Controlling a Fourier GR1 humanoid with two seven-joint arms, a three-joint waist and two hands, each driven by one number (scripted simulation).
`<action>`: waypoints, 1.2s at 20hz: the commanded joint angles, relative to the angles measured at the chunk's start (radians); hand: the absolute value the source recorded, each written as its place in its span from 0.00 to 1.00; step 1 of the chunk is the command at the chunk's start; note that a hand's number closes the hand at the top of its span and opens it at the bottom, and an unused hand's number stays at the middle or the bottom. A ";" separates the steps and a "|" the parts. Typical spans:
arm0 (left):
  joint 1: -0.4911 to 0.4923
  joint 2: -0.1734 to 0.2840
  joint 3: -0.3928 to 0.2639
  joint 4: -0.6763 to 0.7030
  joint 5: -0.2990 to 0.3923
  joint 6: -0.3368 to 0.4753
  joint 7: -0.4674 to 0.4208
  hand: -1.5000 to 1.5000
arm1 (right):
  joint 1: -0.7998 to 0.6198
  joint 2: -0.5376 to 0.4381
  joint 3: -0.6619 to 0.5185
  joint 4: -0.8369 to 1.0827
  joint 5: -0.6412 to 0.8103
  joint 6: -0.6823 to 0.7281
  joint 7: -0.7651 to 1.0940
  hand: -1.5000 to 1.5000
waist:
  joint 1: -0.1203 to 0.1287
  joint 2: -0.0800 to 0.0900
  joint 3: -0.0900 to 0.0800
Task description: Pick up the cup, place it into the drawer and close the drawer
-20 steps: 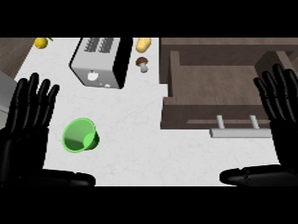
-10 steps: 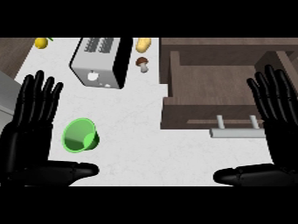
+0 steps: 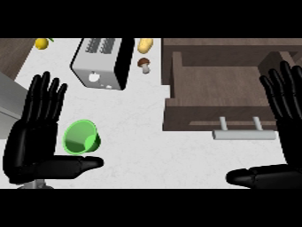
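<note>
A: Where is the cup (image 3: 80, 138) right now?

B: It stands upright on the white table (image 3: 146, 146), at about eight o'clock from the middle of the view, its green mouth facing up toward us. Nothing holds it.

A: And the left hand (image 3: 34, 133)?

B: It sits just at nine o'clock of the cup, fingers straight and spread wide, pointing to twelve o'clock. Its thumb stretches out under the cup at six o'clock, close to the rim; I cannot tell whether it touches.

A: The right hand (image 3: 290, 111)?

B: Also flat and wide, fingers up, at three o'clock in the view, overlapping the right side of the drawer (image 3: 222, 84). It holds nothing.

A: Is the drawer open?

B: Yes, the brown wooden box is pulled out, its inside showing, with a pale handle (image 3: 243, 133) on the front at its six o'clock edge.

A: Anything else?

B: A silver toaster (image 3: 102, 64) at twelve o'clock of the cup, a mushroom (image 3: 144, 65) between toaster and drawer, and a yellow item (image 3: 145, 44) just above the mushroom.
</note>
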 commanded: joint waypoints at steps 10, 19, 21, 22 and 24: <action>0.117 0.012 0.046 0.132 -0.016 -0.028 -0.128 0.00 | -0.016 0.031 0.031 -0.027 0.034 -0.033 0.042 0.00 | 0.001 0.000 0.000; 0.131 -0.005 0.059 0.287 -0.042 -0.038 -0.251 0.00 | -0.028 0.022 0.013 0.047 0.040 -0.010 -0.014 0.00 | 0.001 0.000 0.000; 0.168 0.045 0.120 0.303 0.006 -0.095 -0.279 0.00 | -0.005 -0.022 -0.030 0.047 0.002 0.045 -0.030 0.00 | 0.001 0.000 0.000; 0.138 0.050 0.138 0.318 0.011 -0.084 -0.256 0.00 | -0.029 0.012 -0.013 -0.015 -0.011 -0.005 0.042 0.00 | 0.001 0.000 0.000; 0.079 0.071 0.167 0.432 0.024 -0.117 -0.298 0.00 | -0.066 0.002 -0.022 0.001 -0.020 -0.003 0.065 0.00 | 0.000 0.001 0.000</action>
